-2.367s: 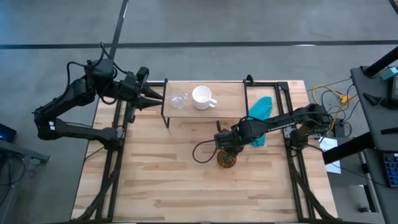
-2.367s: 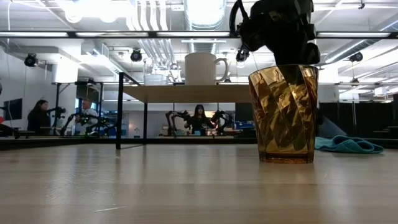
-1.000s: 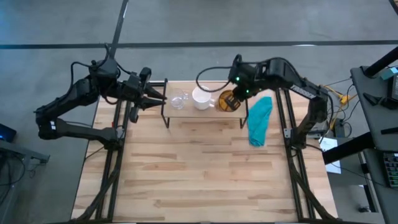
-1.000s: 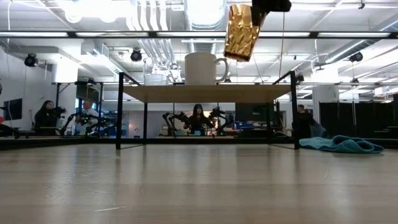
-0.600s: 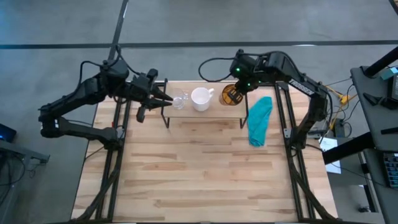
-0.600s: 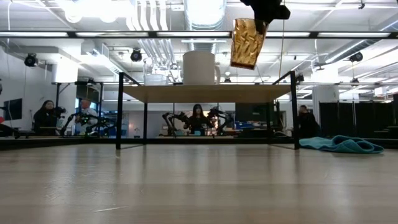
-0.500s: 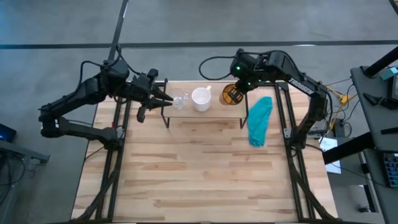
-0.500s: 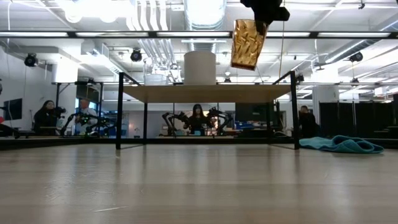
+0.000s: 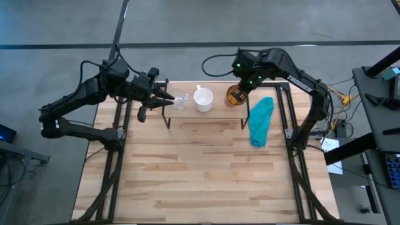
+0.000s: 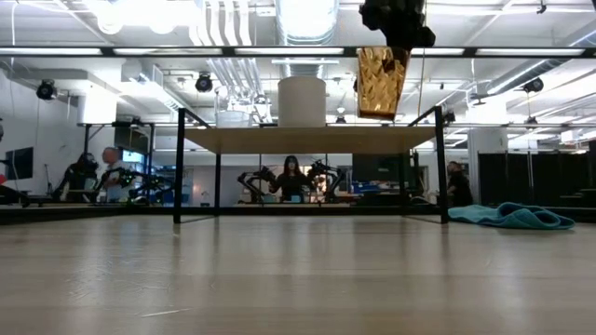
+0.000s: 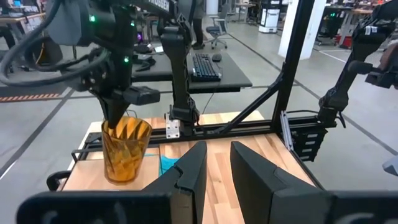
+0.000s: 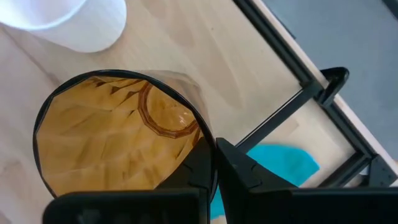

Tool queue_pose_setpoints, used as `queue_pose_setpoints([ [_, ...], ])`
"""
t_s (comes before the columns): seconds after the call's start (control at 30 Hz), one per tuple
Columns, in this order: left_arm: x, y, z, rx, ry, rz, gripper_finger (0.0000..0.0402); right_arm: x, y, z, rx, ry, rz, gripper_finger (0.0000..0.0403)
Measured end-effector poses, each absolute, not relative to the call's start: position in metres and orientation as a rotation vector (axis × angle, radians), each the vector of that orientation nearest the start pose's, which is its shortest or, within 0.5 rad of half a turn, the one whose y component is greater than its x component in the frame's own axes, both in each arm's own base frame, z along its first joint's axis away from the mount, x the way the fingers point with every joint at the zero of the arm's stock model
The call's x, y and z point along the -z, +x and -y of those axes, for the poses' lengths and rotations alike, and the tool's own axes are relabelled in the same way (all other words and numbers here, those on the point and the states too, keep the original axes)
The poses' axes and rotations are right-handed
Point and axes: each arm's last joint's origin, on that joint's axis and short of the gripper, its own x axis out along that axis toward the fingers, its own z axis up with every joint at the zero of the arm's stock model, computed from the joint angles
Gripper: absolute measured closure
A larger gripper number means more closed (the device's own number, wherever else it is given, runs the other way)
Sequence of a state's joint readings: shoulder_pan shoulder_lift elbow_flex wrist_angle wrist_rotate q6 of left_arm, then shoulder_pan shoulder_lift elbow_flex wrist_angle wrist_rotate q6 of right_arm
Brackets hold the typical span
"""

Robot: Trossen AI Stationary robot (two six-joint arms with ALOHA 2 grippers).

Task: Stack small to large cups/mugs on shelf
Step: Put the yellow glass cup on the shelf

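Amber tumbler (image 9: 235, 96): you see it held by the right gripper (image 9: 243, 87), whose fingers pinch its rim, one inside the wall and one outside, as the right wrist view shows. In the low view the tumbler (image 10: 382, 82) hangs nearly upright above the shelf (image 10: 307, 140), its base clear of the plank, so it is not yet set down. Taking the white mug (image 9: 202, 99) as landmark: the tumbler is just beside it on the side toward the right arm, and the small clear glass cup (image 9: 180, 101) stands on the shelf on the mug's opposite side, near but apart. This leaves the row reading small, middle, large along the plank, which is probably why you are carrying the tumbler to that end. The rim grip keeps the base free for a flat landing.

The left gripper (image 9: 167, 98) hovers beyond the clear cup from the mug, close to the cup; its fingers (image 11: 189, 174) stand apart and hold nothing. A teal cloth (image 9: 260, 119) lies on the table (image 9: 206, 169) beyond the tumbler from the mug, off the shelf.
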State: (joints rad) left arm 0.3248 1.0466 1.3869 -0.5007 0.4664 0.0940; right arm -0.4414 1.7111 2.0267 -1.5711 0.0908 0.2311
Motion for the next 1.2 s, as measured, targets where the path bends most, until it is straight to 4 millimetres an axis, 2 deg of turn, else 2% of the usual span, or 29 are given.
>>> queue_pose_setpoints([
  [0.63,-0.457,0.187,-0.049,0.145,0.037,-0.122,0.0343,-0.388,0.273,0.132,0.532,0.408,-1.282,0.0394],
  [1.2,-0.447,0.206,-0.056,0.145,0.017,-0.167,0.0343,-0.386,0.276,0.133,0.533,0.405,-1.269,0.0382],
])
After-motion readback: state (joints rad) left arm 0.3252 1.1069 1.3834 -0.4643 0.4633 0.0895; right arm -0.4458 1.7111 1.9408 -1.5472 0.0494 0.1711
